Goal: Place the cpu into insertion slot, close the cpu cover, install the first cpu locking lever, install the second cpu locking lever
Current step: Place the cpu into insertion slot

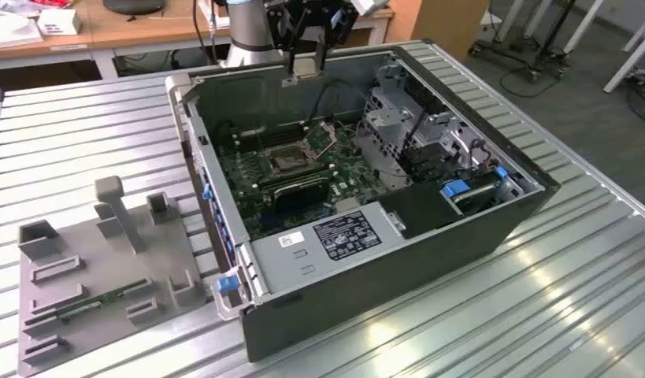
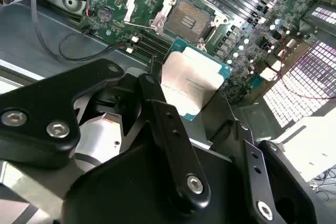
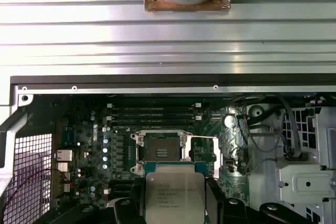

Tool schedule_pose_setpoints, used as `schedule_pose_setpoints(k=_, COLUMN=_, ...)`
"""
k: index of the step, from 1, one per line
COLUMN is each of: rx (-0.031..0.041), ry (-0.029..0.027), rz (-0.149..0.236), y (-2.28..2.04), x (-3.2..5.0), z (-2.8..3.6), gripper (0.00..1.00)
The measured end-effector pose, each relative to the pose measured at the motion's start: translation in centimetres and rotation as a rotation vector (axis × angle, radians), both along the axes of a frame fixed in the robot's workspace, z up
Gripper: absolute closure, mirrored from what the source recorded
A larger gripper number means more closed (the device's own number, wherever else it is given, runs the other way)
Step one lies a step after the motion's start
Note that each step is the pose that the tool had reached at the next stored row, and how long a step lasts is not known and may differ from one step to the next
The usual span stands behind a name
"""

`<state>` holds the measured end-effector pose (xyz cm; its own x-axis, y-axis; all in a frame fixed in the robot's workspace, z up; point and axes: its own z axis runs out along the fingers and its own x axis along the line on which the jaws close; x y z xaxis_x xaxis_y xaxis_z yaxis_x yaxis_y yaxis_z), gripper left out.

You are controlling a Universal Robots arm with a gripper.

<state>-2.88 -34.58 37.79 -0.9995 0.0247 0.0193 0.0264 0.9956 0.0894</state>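
One arm hangs down over the open computer case, wrist pointing at the board, pincer closed on the cpu by its edges, holding it flat, raised above the uncovered insertion slot

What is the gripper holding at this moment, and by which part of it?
The gripper holds the cpu, pinched by two opposite edges between its fingers. The socket is empty.
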Motion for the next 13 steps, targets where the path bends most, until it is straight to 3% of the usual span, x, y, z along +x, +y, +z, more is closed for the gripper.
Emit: schedule_pose_setpoints(k=13, rx=-0.0001, ry=0.0000, rz=0.000, y=-0.32, x=0.00, z=0.00, gripper=0.46)
